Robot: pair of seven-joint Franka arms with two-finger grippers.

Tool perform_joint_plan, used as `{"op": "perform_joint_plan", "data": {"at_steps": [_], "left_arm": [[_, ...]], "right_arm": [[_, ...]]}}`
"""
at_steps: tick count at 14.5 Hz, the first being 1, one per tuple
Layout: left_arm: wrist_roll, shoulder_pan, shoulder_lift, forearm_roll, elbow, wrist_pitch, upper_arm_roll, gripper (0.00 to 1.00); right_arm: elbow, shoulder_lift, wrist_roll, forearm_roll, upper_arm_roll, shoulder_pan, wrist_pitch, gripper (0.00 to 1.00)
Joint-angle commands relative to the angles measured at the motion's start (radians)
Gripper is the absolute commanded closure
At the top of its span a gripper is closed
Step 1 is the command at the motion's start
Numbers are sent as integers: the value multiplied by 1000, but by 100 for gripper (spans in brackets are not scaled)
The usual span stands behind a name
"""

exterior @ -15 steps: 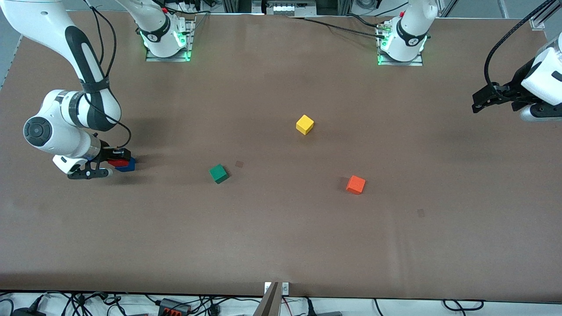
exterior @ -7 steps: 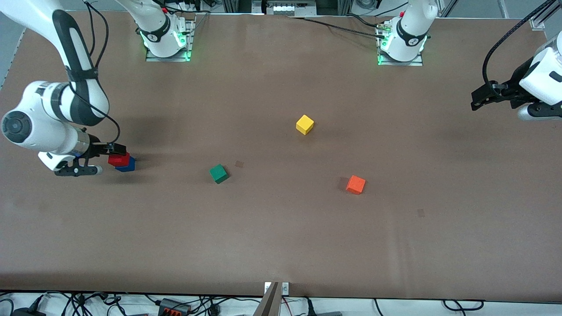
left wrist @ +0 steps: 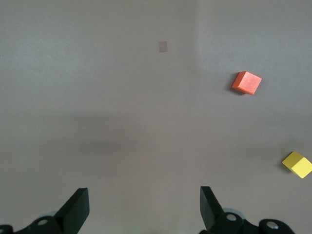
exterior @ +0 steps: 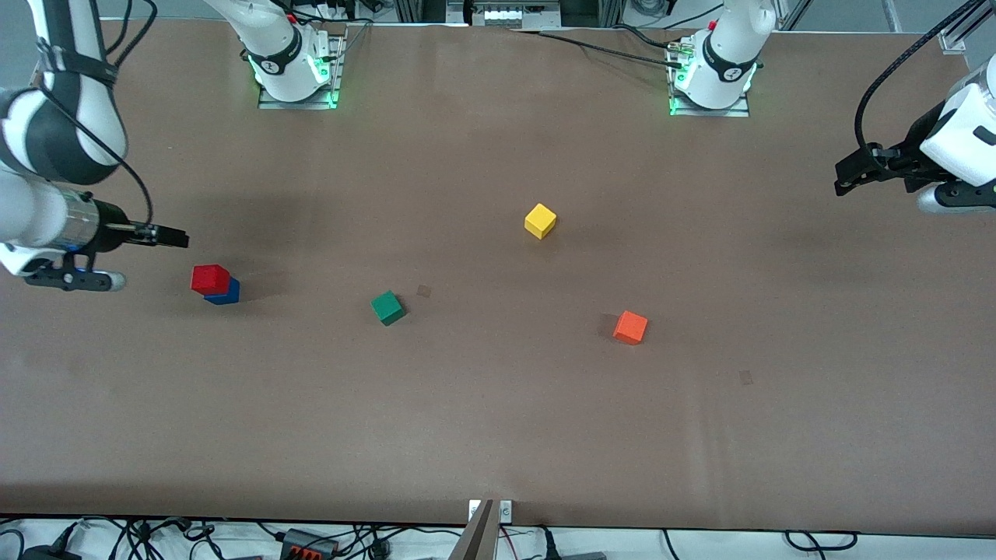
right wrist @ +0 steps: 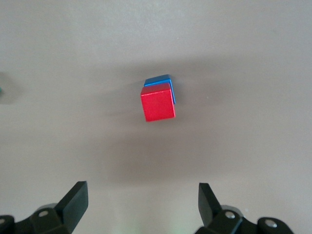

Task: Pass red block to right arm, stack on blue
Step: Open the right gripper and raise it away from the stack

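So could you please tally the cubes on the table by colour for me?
red cube: 1
blue cube: 1
green cube: 1
yellow cube: 1
orange cube: 1
Total: 5

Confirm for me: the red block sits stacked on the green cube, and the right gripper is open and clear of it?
Not quite. The red block sits on the blue cube, as the right wrist view shows; the green cube stands apart, alone. The rest holds: the right gripper is open and clear of the stack.
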Motion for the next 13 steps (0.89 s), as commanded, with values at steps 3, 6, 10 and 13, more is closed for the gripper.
{"op": "perform_joint_plan", "data": {"at_steps": [3, 6, 10, 13], "left_arm": [[4, -3, 14, -12, 34, -26, -5, 0], [3, -1, 14, -12, 34, -26, -17, 0], [3, -1, 14, -12, 34, -26, -16, 0], [3, -1, 14, -12, 46, -26, -20, 0]], "right_arm": [[217, 34, 5, -2, 2, -11, -75, 0], [242, 31, 26, 7, -1, -14, -75, 0], [243, 9, 14, 10, -8, -17, -77, 0], [280, 8, 12, 10, -4, -14, -77, 0]]}}
